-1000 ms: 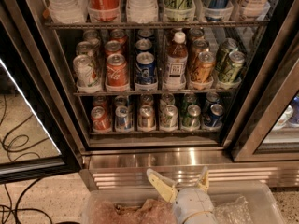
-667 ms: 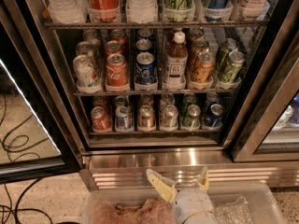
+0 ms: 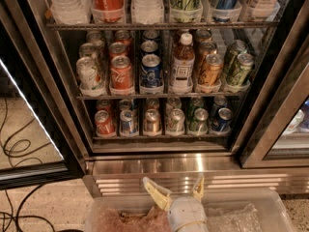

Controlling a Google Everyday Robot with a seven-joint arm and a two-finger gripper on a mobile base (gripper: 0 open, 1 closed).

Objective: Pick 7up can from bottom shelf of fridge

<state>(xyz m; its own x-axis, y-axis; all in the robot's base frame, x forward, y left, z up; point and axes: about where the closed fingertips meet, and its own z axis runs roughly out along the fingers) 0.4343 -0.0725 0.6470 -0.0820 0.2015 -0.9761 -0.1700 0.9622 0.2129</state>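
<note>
Speckled flooring with loose black cables [image 3: 14, 151] lies well off to the left of the gripper [image 3: 176, 195], which sits low at the bottom edge of the single camera view, above a clear plastic bin [image 3: 275, 209] and just in front of the ribbed steel base of the fridge [image 3: 193, 169]. Its two pale fingers are spread apart and grasp nothing. Beyond and above the gripper, past the steel base, runs the bottom shelf [image 3: 159, 137] with a front row of six cans in clear lanes. The 7up can [image 3: 175, 122], pale whitish-green with a silver top, stands almost straight ahead of the gripper's open gap, well apart from it. A copper-coloured can [image 3: 152, 121] stands just left of it and a darker green can [image 3: 198, 121] just right, both close beside it. Higher still, further from the gripper, is the taller level with the brown bottle [image 3: 182, 64]. Set against the pictures from the second before, the gripper has shifted slightly left and down but holds the same spread, and every can stands as it did. That suggests a very slow start — the reach toward the shelf has not truly begun, and the whole pick is still to do. The next move would likely call for a straight advance forward and up to shelf height, with the fingers slipping narrowly between the two neighbouring cans.
</note>
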